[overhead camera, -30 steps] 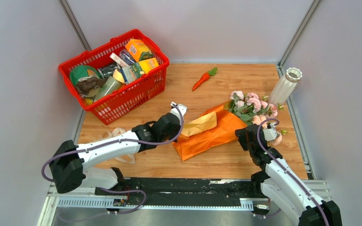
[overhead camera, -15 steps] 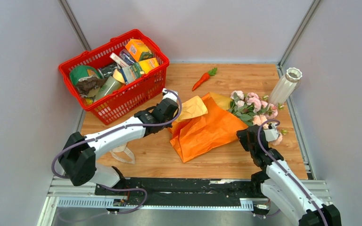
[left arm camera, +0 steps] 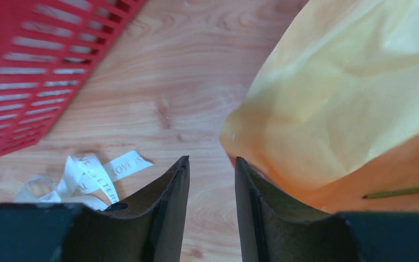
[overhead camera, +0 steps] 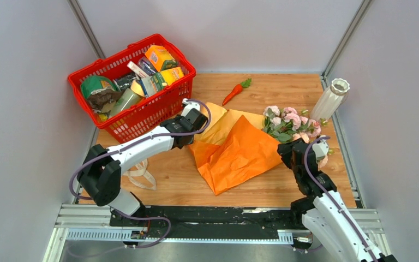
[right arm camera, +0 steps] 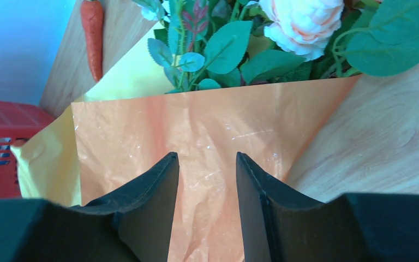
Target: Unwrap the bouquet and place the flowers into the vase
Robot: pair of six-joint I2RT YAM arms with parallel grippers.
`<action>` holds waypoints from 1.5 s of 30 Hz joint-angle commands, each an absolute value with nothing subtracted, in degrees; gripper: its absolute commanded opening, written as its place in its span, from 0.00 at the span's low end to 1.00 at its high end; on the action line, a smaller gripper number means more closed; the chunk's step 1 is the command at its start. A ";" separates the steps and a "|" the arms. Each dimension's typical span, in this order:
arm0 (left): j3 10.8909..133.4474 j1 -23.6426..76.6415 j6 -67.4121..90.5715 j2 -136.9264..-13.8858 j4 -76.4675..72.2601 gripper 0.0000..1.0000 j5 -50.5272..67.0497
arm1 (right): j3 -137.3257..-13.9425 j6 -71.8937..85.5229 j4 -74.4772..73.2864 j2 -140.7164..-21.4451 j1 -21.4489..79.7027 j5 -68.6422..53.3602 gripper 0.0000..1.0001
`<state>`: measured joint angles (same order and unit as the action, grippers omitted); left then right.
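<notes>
Bouquet lies on the worktop, paper spread open. Left fingers, parted and empty, sit at its 10 o'clock edge; right fingers, parted and empty, hover over its 3 o'clock edge. The flowers lie at 2 o'clock, vase beyond.

Your left gripper: before clamped on flap of wrapping paper, now jaws parted, flap free just beside one finger. Your left arm swung from near-left side of paper to far-left, close to red basket. Paper pulled open: narrow cone before, wide sheet now, tan-yellow inside exposed at far side. Your right gripper edged slightly farther, toward flowers. Ribbon at near left no more covered by arm.
</notes>
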<state>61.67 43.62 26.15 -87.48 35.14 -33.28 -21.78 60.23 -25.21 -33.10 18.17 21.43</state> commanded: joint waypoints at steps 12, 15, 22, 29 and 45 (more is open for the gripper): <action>58.82 43.59 22.50 -76.55 23.74 0.47 -9.58 | -25.67 40.09 -17.85 -33.40 17.93 5.21 0.48; 55.91 43.51 23.11 -78.13 21.54 0.47 -11.68 | -24.79 38.24 -16.00 -33.49 17.93 1.68 0.49; 53.79 43.24 26.19 -86.29 24.08 0.47 -18.45 | -23.03 38.84 -14.33 -37.78 18.02 0.97 0.48; 55.89 42.10 27.95 -92.37 28.47 0.47 -26.62 | -20.04 43.15 -12.13 -44.73 18.02 4.39 0.47; 64.08 42.01 24.17 -86.17 29.36 0.49 -23.39 | -22.31 40.10 -11.43 -43.42 18.02 6.44 0.52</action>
